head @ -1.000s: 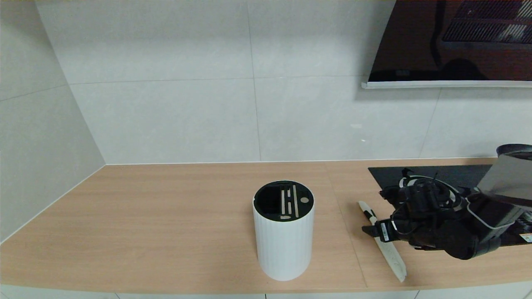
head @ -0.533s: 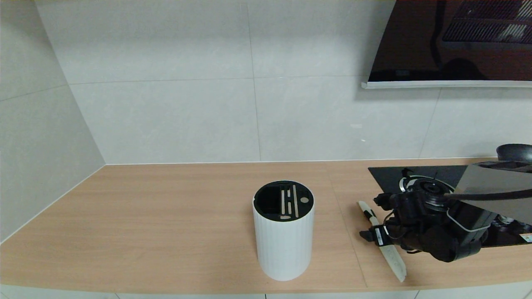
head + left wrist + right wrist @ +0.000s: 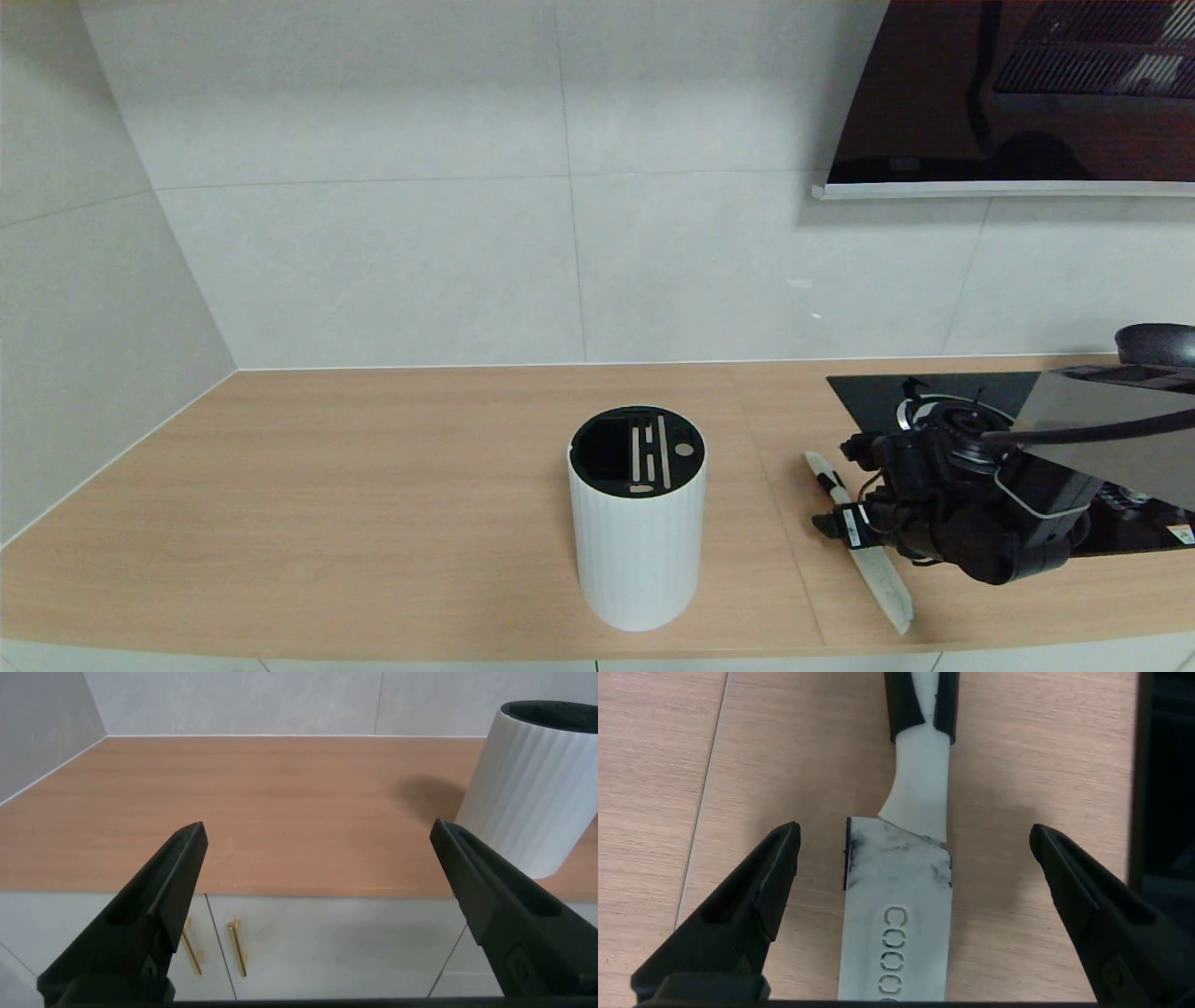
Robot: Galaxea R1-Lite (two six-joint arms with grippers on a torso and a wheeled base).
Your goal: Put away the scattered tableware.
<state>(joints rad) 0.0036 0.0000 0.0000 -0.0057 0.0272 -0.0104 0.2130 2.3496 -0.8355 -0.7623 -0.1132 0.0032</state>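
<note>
A white knife (image 3: 864, 546) with a black-and-white handle lies flat on the wooden counter (image 3: 392, 504), right of the white ribbed holder (image 3: 638, 518) with a black slotted top. In the right wrist view the knife (image 3: 901, 896) lies between the two black fingers (image 3: 738, 919), which stand wide apart on either side of its blade near the handle. My right gripper (image 3: 845, 485) hangs low over the knife, open. My left gripper (image 3: 322, 915) is open in front of the counter's front edge, left of the holder (image 3: 533, 784), holding nothing.
A black cooktop (image 3: 934, 392) lies on the counter at the right, close behind my right gripper. A dark range hood (image 3: 1008, 103) hangs on the tiled wall above it. Cabinet fronts with brass handles (image 3: 234, 947) sit below the counter edge.
My right arm dropped lower and shifted slightly toward the knife. The knife and holder stayed where they were.
</note>
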